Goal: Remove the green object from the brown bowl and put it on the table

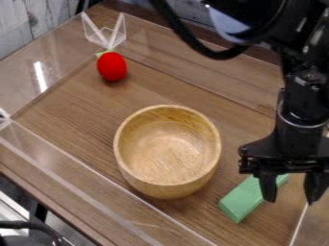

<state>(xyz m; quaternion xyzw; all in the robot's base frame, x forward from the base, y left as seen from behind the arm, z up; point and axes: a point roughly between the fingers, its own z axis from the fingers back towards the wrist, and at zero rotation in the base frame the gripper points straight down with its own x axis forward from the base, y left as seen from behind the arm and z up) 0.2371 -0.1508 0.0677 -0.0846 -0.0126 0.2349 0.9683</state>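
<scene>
Green block out of the bowl, down by the table's right edge.

The flat, matte green rectangular block [241, 203] lay tilted diagonally on the brown wood-grain table [77, 106], near its front-right corner, just beside the round light-brown wooden bowl [167, 151], which sat upright and empty towards the table's front edge.

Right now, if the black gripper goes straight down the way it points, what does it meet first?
Most likely the brown wood-grain table, just beside the flat green rectangular block; depth is hard to judge.
</scene>
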